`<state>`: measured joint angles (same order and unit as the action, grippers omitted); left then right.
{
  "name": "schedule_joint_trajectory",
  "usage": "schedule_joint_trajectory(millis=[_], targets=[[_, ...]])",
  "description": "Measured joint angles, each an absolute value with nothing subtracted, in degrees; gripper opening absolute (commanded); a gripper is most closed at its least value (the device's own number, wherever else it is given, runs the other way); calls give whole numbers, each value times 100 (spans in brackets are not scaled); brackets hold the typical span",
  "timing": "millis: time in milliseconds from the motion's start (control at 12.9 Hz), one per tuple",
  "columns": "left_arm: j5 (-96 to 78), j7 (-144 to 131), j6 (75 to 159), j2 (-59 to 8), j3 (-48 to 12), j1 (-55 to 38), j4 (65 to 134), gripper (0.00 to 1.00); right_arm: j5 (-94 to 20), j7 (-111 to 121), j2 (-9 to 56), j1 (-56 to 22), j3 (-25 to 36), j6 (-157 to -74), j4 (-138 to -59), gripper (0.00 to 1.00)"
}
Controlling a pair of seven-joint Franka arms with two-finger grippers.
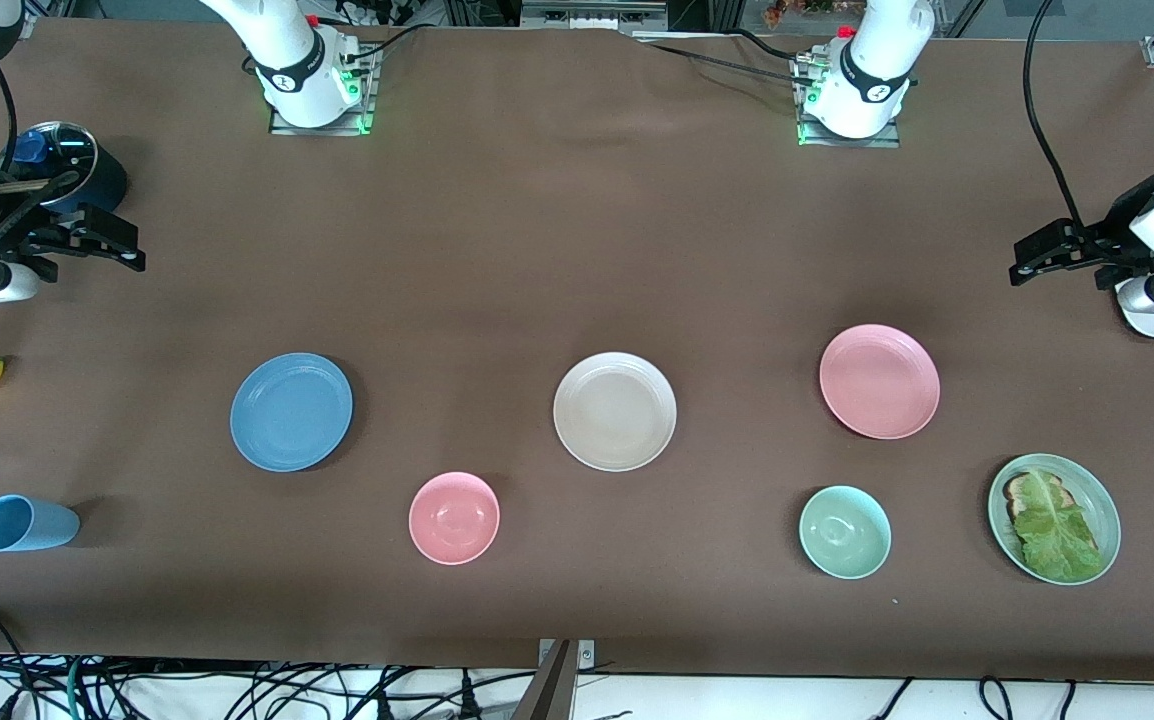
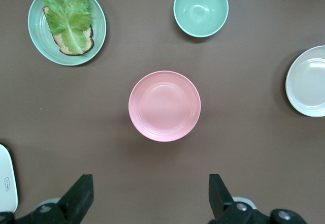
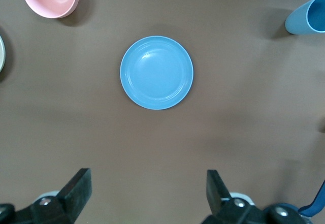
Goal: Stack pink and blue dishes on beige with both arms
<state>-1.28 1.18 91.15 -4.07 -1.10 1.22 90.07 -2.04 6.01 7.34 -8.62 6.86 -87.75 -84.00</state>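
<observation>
Ridged round pink plate [image 1: 879, 381], blue plate [image 1: 291, 411], beige plate [image 1: 615, 411]; both jaws apart.

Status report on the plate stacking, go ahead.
Left gripper open, up above bare table beside flat pink plate. Right gripper open, likewise by flat blue plate. Cream-beige plate bare between them. Nothing stacked; nothing in the way.

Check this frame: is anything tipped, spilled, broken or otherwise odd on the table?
Only the blue cup lies on its side, at the right arm's end of the table. The blue plate, beige plate and pink plate lie flat, apart and unstacked. Nothing looks spilled or damaged.
</observation>
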Motion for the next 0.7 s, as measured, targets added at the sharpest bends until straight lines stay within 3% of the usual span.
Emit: schedule_joint_trajectory(millis=[697], targets=[[-128, 118, 9115, -409, -110, 122, 9007, 100, -204, 601, 812, -854, 709, -8809, -8426, 100]])
